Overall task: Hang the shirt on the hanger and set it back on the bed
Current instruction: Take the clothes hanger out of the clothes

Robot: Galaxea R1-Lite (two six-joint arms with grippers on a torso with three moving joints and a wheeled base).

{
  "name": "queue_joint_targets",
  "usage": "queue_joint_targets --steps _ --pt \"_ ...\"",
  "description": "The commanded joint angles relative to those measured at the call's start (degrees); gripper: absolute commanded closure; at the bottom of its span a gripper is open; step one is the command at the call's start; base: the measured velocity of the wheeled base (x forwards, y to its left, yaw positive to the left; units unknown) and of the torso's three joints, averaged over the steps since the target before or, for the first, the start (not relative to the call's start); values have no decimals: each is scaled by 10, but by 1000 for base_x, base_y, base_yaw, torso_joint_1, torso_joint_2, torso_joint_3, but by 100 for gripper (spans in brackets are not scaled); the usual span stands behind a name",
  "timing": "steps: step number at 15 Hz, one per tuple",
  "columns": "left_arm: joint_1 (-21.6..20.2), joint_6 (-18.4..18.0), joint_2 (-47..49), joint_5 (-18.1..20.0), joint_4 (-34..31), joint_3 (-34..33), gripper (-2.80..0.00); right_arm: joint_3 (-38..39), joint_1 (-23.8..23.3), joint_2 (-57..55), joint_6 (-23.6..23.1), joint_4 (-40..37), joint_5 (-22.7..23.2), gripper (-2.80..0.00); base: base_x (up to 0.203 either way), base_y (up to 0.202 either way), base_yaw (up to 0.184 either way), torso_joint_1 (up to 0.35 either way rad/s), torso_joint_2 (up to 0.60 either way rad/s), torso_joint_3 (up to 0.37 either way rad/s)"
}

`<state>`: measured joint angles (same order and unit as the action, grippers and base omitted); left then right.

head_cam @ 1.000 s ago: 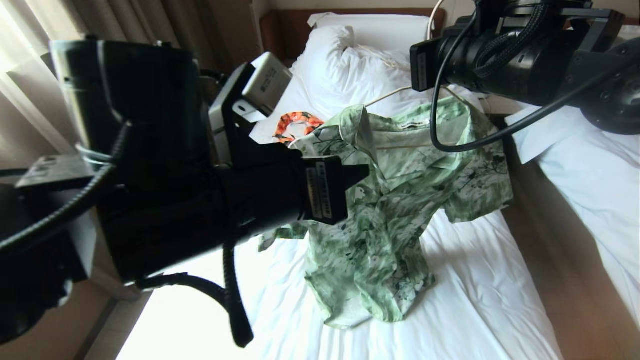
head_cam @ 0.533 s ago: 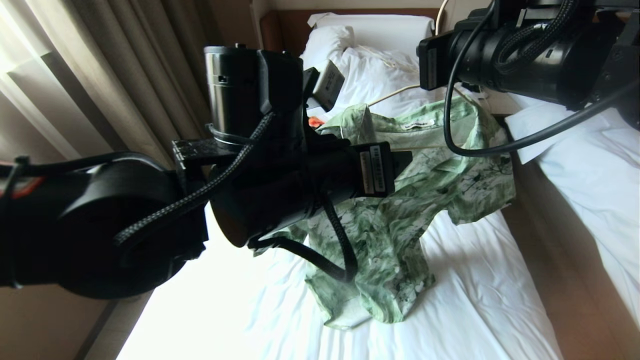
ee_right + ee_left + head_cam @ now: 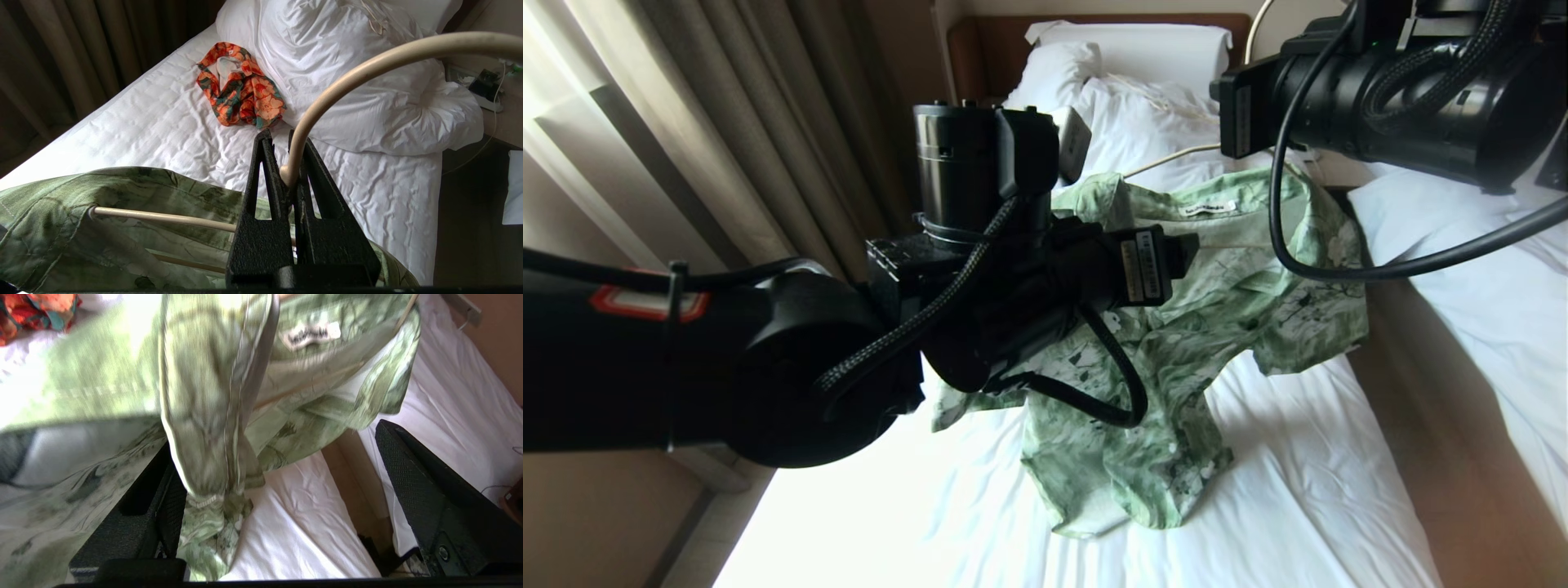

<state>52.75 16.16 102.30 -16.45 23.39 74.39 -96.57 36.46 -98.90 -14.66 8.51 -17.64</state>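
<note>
Shirt (image 3: 1176, 343) on hanger (image 3: 359, 69): hook kept pinched in right tool (image 3: 291, 171), left tool (image 3: 278, 490) spread empty at the placket, to be lowered level onto bed (image 3: 1307, 490).

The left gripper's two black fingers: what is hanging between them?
A fold of the shirt hangs between the left gripper's open fingers, unclamped, seen in the left wrist view.
</note>
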Motion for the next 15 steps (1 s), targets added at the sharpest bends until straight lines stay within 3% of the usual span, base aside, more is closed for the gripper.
queue_joint_targets --steps 1,2,8,10,12,15 --pt "1 -3 0 -3 9 -1 -280 7 1 8 -2 1 -1 0 0 0 0 0 0 0" --pt "2 -4 0 -7 10 -1 0 8 1 9 -2 1 -1 0 0 0 0 0 0 0" --pt "-1 -3 -4 -17 10 -7 0 16 0 14 -2 1 -2 0 0 0 0 0 0 0" --pt "-25 -2 -14 -66 18 -16 0 18 -11 10 -3 1 -3 0 0 0 0 0 0 0" --pt "-65 1 -55 -86 49 -61 0 15 -25 6 -4 1 -2 0 0 0 0 0 0 0" --pt "-117 2 -155 -82 78 -171 0 7 -32 -15 -13 3 -2 0 0 0 0 0 0 0"
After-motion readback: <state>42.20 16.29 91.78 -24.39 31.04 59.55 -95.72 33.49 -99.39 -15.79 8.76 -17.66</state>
